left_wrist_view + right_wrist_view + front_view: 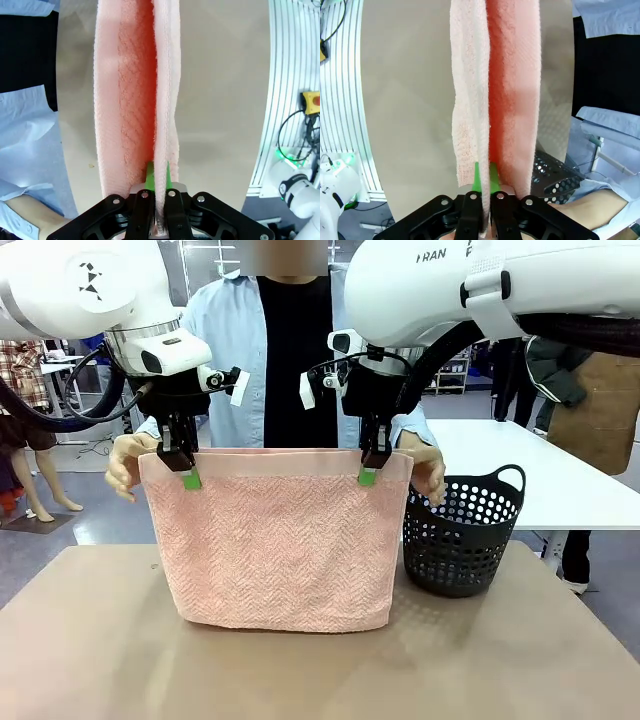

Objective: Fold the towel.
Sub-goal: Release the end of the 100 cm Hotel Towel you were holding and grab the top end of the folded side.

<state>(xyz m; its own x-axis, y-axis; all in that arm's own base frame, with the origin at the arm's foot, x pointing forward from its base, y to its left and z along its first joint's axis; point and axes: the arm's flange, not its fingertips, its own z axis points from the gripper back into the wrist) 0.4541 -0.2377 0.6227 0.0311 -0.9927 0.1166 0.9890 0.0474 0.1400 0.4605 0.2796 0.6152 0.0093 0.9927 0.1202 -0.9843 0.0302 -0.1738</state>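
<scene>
We see the towel [280, 550] hanging doubled over the surface [320, 680], its bottom fold down at the surface. The left gripper [189, 478] is pinched tight on the top hem near the left corner, and the right gripper [369, 476] is pinched on the same hem near the right corner. A person's hands [126, 462] hold the corners just outside each gripper. A basket [465, 540] stands just right of the towel.

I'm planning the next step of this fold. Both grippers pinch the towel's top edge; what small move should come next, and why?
Probably lower both together, laying the towel flat: the left gripper and right gripper pinch its near layer, the person's hands hold the far layer's corners, and its bottom reaches the table.
</scene>
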